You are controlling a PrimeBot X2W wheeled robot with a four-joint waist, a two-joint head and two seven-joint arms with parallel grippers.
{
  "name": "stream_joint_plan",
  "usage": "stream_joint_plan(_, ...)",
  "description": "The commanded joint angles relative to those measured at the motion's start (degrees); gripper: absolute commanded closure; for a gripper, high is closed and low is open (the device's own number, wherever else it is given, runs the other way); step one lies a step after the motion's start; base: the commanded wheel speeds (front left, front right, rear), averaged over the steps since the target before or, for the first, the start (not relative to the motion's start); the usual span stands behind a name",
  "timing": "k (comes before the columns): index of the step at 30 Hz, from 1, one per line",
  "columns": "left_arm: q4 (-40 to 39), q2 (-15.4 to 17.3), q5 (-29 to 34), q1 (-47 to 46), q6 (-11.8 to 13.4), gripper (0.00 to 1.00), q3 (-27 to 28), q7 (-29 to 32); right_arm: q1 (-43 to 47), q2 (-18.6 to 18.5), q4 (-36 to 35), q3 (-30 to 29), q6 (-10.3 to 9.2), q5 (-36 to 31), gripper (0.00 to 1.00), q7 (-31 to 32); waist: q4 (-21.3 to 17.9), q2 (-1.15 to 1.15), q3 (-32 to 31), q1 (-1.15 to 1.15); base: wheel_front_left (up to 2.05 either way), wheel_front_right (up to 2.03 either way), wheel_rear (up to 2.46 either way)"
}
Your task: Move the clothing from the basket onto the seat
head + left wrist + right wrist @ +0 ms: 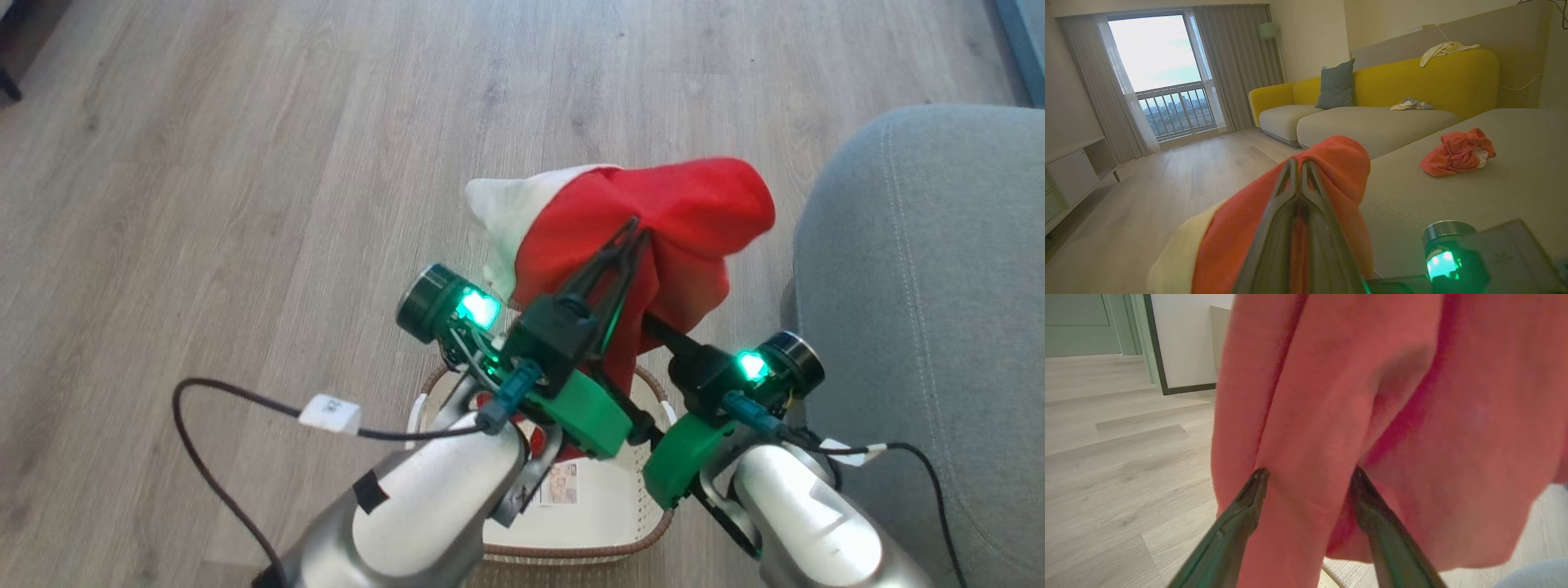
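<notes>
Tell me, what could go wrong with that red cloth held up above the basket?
The left pincer grips only a small pinch of the red garment; it could slip onto the floor short of the seat. The right pincer stands open astride a fold and might snag it.

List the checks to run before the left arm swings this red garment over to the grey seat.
1. Left gripper shut on the red garment: ok.
2. Right gripper free of the garment: not ok, its open fingers straddle a fold.
3. Garment's lower end clear of the basket: cannot tell, the arms hide it.
4. Bare room on the seat beside the other red garment: ok.
</notes>
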Motion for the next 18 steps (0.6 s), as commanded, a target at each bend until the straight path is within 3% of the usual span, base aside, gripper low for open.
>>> stream_joint_plan(1, -1.5, 0.3, -0.4, -3.4, 0.4, 1.00, 1.4, -0.5, -2.4, 1.4, -1.2, 0.9, -0.01, -0.5, 0.00, 0.0, 0.2, 0.00, -0.1, 0.00, 0.00, 0.00, 0.00)
stream_joint_plan(11, -1.6, 0.3, -2.3, -4.3, 0.8, 1.00, -2.3, -0.5, -4.1, 3.0, 1.7, 0.0, -0.01, -1.8, 0.00, 0.0, 1.2, 0.00, -0.4, 0.00, 0.00, 0.00, 0.00)
stream_joint_plan(12, -1.5, 0.3, -2.4, -4.4, 0.9, 1.00, -2.5, -0.5, -4.1, 3.1, 2.2, 0.1, -0.01, -1.4, 0.27, 0.0, 1.3, 0.00, -0.4, 0.00, 0.00, 0.00, 0.00)
stream_joint_plan(13, -1.5, 0.3, -2.5, -4.5, 1.0, 1.00, -2.6, -0.5, -4.2, 3.2, 2.4, 0.2, -0.01, -0.8, 1.00, 0.0, 1.4, 0.00, -0.5, 0.00, 0.00, 0.00, 0.00)
stream_joint_plan(18, -0.9, 0.3, -2.5, -4.6, 1.4, 1.00, -2.2, -0.5, -4.1, 3.5, 2.4, -0.2, -0.01, 1.0, 1.00, 0.0, 1.5, 0.00, -0.5, 0.00, 0.00, 0.00, 0.00)
